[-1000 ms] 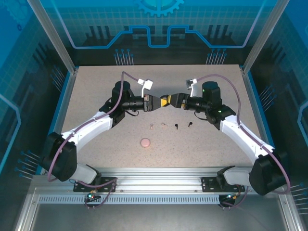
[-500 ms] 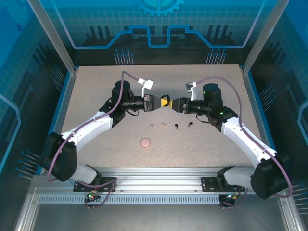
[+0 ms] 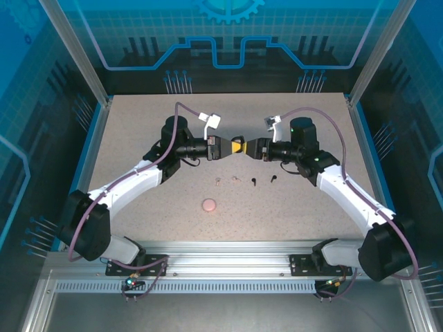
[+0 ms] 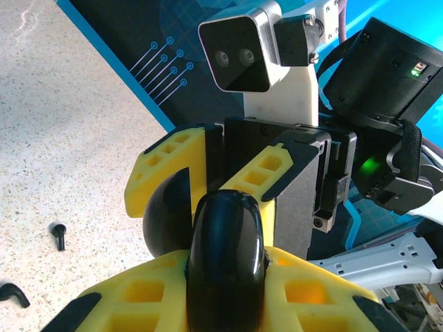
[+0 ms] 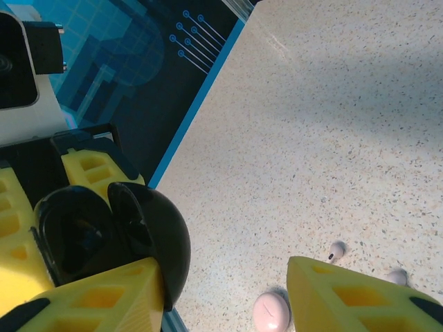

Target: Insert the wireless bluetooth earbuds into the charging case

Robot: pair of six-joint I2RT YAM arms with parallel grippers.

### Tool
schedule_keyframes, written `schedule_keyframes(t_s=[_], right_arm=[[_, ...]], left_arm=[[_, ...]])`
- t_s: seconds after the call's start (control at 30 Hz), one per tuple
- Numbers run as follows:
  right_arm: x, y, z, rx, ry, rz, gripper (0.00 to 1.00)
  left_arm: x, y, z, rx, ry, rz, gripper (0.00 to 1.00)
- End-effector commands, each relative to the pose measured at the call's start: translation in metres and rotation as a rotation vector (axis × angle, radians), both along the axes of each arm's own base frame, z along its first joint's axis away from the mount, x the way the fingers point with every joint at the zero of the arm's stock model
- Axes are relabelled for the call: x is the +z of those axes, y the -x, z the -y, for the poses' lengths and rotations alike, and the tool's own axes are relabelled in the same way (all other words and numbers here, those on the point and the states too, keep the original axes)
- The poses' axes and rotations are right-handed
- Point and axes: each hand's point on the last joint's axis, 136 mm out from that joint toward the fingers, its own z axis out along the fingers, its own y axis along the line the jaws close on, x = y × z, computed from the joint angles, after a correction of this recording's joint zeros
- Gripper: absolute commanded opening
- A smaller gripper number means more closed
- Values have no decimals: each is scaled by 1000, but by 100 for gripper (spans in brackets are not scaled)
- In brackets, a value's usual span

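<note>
My left gripper point(image 4: 225, 297) is shut on a glossy black charging case point(image 4: 225, 256), held edge-on, with its hinged lid point(image 4: 165, 220) swung open behind it. My right gripper point(image 5: 221, 277) stands open facing it, its yellow fingers point(image 4: 271, 173) around the lid, and one finger point(image 5: 90, 304) lies against the open case point(image 5: 111, 238). In the top view both grippers meet tip to tip, left gripper point(image 3: 235, 146) and right gripper point(image 3: 249, 147). On the table below lie two pale earbuds point(image 3: 219, 182) point(image 3: 235, 179) and two black earbuds point(image 3: 254, 182) point(image 3: 273, 179).
A round pink case point(image 3: 208, 205) lies shut on the speckled table point(image 3: 138, 138), nearer the arm bases than the earbuds. The pink case point(image 5: 271, 311) sits below the left gripper. Blue-edged enclosure walls point(image 3: 90, 131) ring the table.
The right gripper drew back and dipped slightly half a second ago, then closed in on the left gripper again. The left arm and the earbuds have not moved.
</note>
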Motion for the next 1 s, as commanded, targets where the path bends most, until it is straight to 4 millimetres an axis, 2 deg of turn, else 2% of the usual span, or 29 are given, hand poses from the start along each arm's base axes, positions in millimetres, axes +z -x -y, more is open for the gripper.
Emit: schedule_keyframes(t_s=[0.0,0.07,0.23,0.33,0.47,0.57,0.6,0.63,0.7,0.73,0.8,0.9,0.97], right_arm=[[10,-6,-3,5,-7,20,47],[10,-7,-5,9,-8,18,45],[12,-8,-8,22,-12,26,32],[15,-6,-9,34,-15,34,21],[18,-4,-10,45,-14,43,0],[17,-5,-9,41,-3,43,0],[17,-6,-9,38,3,43,0],[17,-8,-8,33,13,41,0],[13,-12,-5,11,53,32,0],[10,-15,-3,-3,78,28,0],[2,-20,5,-33,153,12,0],[-2,-27,15,-37,285,43,0],[-3,-34,23,-25,395,74,0]], left_arm=[[23,9,7,-55,38,80,0],[23,9,8,-56,38,78,0],[21,10,9,-60,36,73,0],[19,9,10,-63,36,67,0],[14,8,13,-65,32,54,0],[10,4,14,-50,24,43,0],[7,1,13,-39,17,38,11],[6,-2,13,-24,8,34,27],[3,-8,10,7,-21,36,67],[3,-10,8,18,-42,44,76],[6,-17,-3,51,-79,74,88],[16,-23,-23,63,-150,120,98],[21,-23,-34,46,-193,145,99]])
